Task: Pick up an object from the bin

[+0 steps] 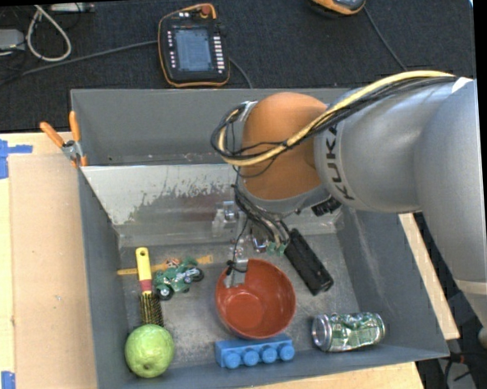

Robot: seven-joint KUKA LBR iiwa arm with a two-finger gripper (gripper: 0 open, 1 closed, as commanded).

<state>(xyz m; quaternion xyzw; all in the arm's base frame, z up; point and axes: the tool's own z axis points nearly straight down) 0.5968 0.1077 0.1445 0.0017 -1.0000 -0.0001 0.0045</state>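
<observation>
My gripper hangs below the arm's orange cover, in the middle of the bin, right at the back left rim of a red bowl. The bowl stands upright with its hollow facing up. A black oblong block lies slanted just right of the gripper, behind the bowl. A small green toy motorcycle lies to the gripper's left.
A yellow-handled brush and a green apple lie at the front left. A blue studded brick sits in front of the bowl. A crushed green-and-silver can lies at the front right.
</observation>
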